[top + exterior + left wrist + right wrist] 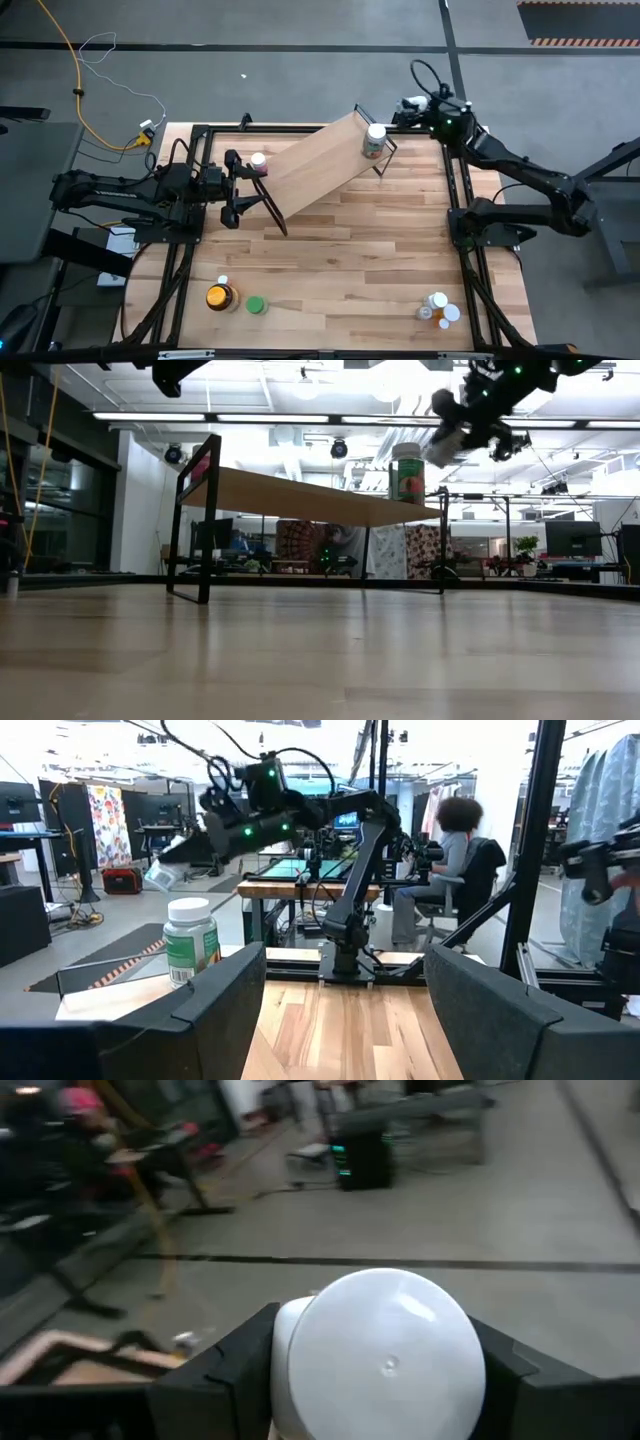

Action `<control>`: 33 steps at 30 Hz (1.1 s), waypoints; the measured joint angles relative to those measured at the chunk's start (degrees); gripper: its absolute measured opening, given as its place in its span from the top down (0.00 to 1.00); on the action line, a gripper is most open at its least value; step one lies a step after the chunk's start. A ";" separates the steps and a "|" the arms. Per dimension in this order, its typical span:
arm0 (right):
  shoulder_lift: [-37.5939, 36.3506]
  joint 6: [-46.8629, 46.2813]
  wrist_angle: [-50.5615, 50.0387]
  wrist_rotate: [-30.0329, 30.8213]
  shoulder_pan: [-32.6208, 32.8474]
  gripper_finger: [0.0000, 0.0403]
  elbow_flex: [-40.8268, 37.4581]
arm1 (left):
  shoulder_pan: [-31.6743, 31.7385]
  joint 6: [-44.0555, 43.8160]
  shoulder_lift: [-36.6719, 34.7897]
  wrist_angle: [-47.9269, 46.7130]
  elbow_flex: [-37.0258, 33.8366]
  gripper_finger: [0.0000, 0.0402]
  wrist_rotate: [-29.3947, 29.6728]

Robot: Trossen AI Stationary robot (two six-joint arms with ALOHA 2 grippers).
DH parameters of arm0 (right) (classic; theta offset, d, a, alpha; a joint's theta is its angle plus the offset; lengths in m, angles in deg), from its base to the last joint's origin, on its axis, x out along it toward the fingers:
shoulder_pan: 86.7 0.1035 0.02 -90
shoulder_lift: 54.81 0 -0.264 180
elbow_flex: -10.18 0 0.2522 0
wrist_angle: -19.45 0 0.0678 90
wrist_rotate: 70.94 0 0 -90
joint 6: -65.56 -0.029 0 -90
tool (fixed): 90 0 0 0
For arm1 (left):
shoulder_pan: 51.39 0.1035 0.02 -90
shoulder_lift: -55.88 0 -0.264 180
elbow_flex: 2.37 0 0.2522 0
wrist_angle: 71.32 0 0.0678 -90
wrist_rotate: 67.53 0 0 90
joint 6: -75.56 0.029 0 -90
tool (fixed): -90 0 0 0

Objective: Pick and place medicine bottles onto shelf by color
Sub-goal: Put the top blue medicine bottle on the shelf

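Observation:
The shelf [318,165], a long light-wood board on black wire frame ends, stands slantwise across the far half of the table. A white-capped bottle with a green label [374,140] stands on its right end, and a small pink-and-white bottle [259,164] stands on its left end. My right gripper [413,103] hovers beyond the shelf's right end, higher than the board, shut on a white bottle [445,445]. My left gripper [240,187] stands open at the shelf's left end with nothing between its fingers [225,1005]. My right gripper pinches the white bottle between its two fingers [215,1375], which lie on opposite sides of it. The bottle's round white end [385,1345] faces back toward the wrist, so the bottle lies along the fingers. It is lifted clear and juts out tilted downward [445,445].
Near the table's front left stand an amber jar with a yellow lid [220,297], a green bottle [256,305] and a small white one [222,282]. At the front right stand white bottles [440,302] and a tiny orange one [425,313]. A black frame [455,190] borders the table.

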 joint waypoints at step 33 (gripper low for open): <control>42.53 0.92 -36.80 -2.32 10.36 0.46 46.65 | 0.00 0.01 0.02 -0.23 0.00 0.35 0.14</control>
